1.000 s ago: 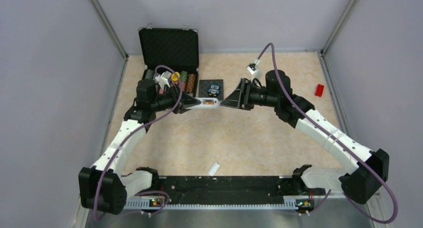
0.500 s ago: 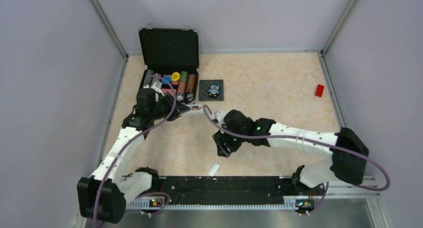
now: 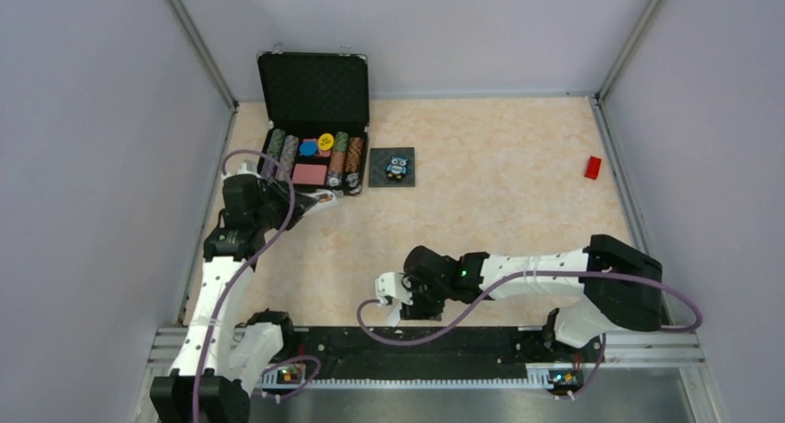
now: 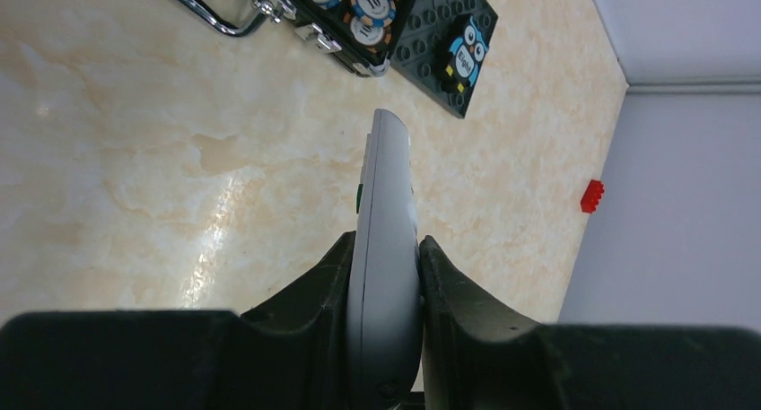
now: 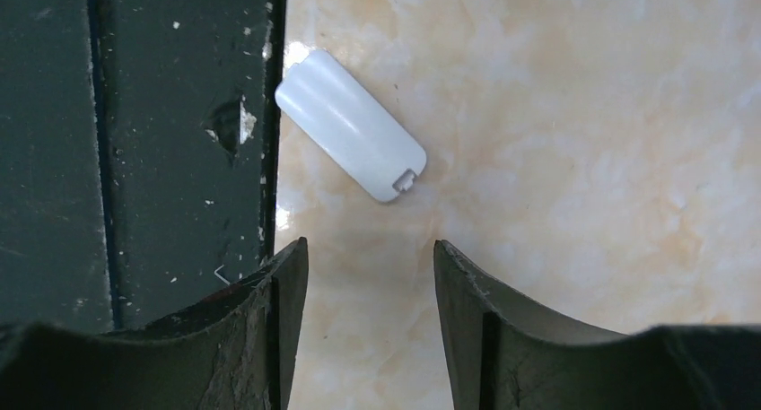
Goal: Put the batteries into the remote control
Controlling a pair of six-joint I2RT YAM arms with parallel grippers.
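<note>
My left gripper [image 3: 310,201] is shut on the white remote control [image 3: 324,197] at the left, in front of the chip case. In the left wrist view the remote [image 4: 386,177] stands edge-on, clamped between both fingers of the gripper [image 4: 384,253] above the table. The batteries are visible in the remote's open compartment. My right gripper [image 3: 404,304] hangs low at the near edge. In the right wrist view it [image 5: 370,248] is open and empty, just short of a small white battery cover [image 5: 350,150] that lies flat on the table.
A black case [image 3: 315,90] with poker chips stands open at the back left, with an owl tile [image 3: 392,167] beside it. A red block [image 3: 592,167] lies at the far right. The black base rail [image 5: 135,141] borders the cover.
My right arm left the remote at the back and swung down to the near edge over the white cover. My left gripper drew back to the left with the remote.
</note>
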